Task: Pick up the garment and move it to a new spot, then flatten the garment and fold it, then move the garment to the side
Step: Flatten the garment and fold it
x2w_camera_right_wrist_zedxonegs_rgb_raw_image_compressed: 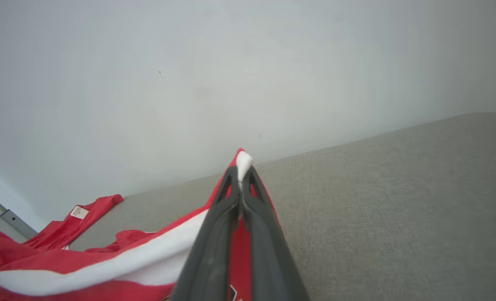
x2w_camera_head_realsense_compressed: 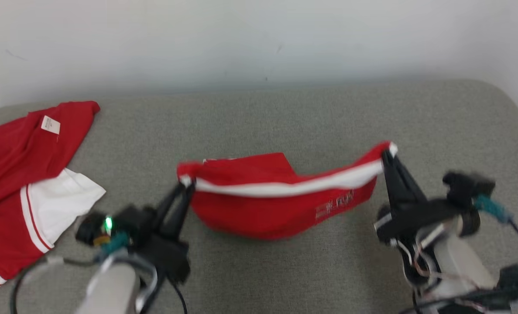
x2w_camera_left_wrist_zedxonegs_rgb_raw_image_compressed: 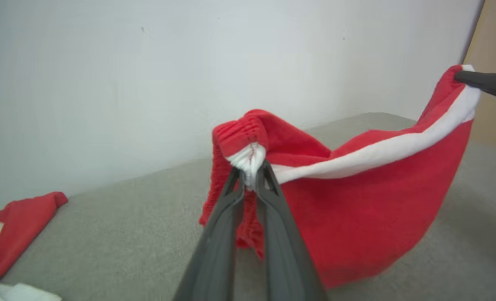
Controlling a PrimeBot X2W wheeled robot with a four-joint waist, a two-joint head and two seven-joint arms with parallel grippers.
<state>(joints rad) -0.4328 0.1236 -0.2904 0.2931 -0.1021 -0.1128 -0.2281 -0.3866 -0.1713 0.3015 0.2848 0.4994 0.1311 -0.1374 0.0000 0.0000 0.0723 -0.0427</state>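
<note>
The garment [x2w_camera_head_realsense_compressed: 276, 205] is a pair of red shorts with a white stripe along its top edge, hanging in a sagging arc above the grey cushion. My left gripper [x2w_camera_head_realsense_compressed: 185, 184] is shut on its left corner, where the gathered waistband [x2w_camera_left_wrist_zedxonegs_rgb_raw_image_compressed: 248, 144] bunches over the fingertips. My right gripper [x2w_camera_head_realsense_compressed: 387, 152] is shut on the right corner, lifted a little higher than the left. In the right wrist view the white tip of the garment [x2w_camera_right_wrist_zedxonegs_rgb_raw_image_compressed: 243, 161] pokes out between the closed fingers [x2w_camera_right_wrist_zedxonegs_rgb_raw_image_compressed: 227, 196]. The other arm's finger [x2w_camera_left_wrist_zedxonegs_rgb_raw_image_compressed: 486, 83] shows at the right of the left wrist view.
A second red and white shirt [x2w_camera_head_realsense_compressed: 18, 174] with a white label lies spread at the left end of the grey cushion [x2w_camera_head_realsense_compressed: 285, 113]. A pale wall rises behind the cushion's far edge. The cushion's rounded right end [x2w_camera_head_realsense_compressed: 503, 104] lies near my right arm.
</note>
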